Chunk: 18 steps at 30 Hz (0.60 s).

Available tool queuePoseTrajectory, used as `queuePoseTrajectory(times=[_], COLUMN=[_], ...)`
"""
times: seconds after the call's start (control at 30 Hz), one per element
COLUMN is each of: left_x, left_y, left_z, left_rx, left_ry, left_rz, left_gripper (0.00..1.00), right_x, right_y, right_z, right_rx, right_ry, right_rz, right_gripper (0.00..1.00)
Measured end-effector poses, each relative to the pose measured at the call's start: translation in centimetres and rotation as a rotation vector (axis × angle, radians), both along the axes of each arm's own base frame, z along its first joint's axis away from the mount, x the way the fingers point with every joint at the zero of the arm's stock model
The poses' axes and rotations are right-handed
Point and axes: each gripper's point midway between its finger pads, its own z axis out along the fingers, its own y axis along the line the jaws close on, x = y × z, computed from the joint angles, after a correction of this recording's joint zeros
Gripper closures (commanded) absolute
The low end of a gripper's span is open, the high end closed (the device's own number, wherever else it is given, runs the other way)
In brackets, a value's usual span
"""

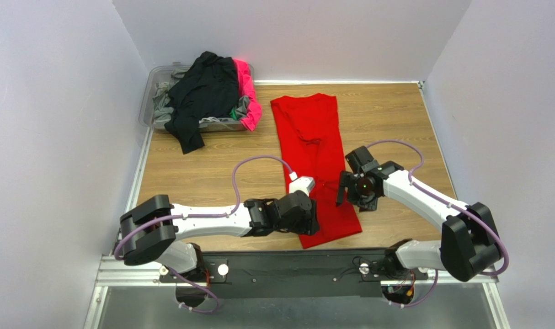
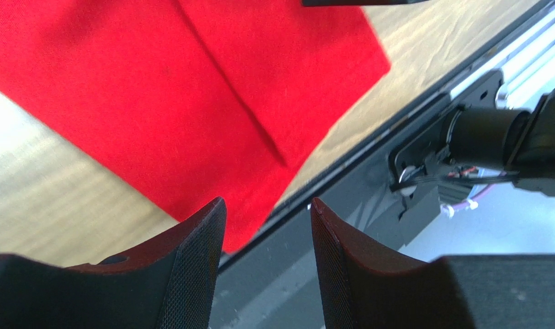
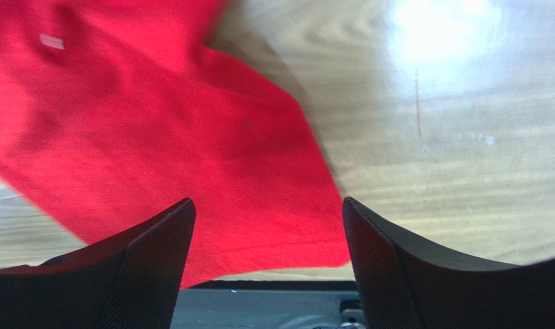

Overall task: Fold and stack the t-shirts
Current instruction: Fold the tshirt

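A bright red t-shirt lies on the wooden table as a long strip folded lengthwise, running from the back centre to the near edge. My left gripper sits low over its near left corner. In the left wrist view that gripper is open with nothing between its fingers, and the red cloth shows a fold seam. My right gripper hovers at the strip's right edge. Seen from its own wrist, it is wide open and empty above the hem of the red shirt.
A clear plastic bin at the back left holds a heap of t-shirts: black, hot pink, grey and green. The black one hangs over the bin's front. A metal rail runs along the table's near edge. White walls enclose three sides.
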Motion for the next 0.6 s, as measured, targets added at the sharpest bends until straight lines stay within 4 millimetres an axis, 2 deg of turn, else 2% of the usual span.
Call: queuePoseTrajectory(times=[0.17,0.23,0.4,0.6], left_x=[-2.4,-3.1,-3.8,-4.3], left_y=[0.3,0.6,1.6,2.4], left_z=[-1.8,-2.4,-4.0,-5.0], left_rx=[0.012,0.015,0.018,0.015], left_ry=[0.068,0.091,0.145,0.186], left_rz=[0.001,0.001,0.035,0.062], left_gripper=[0.44,0.44,0.44,0.44], right_x=[-2.5,-3.1,-3.7,-5.3], right_y=[-1.0,-1.1,-1.2,-1.9], right_z=[-1.4,-1.3,-1.0,-2.1], right_rx=[-0.021,-0.015,0.013,-0.005], right_ry=[0.079,0.083,0.063,0.114], right_rz=[-0.045,-0.064,-0.091,-0.115], right_gripper=[0.20,0.21,0.26,0.31])
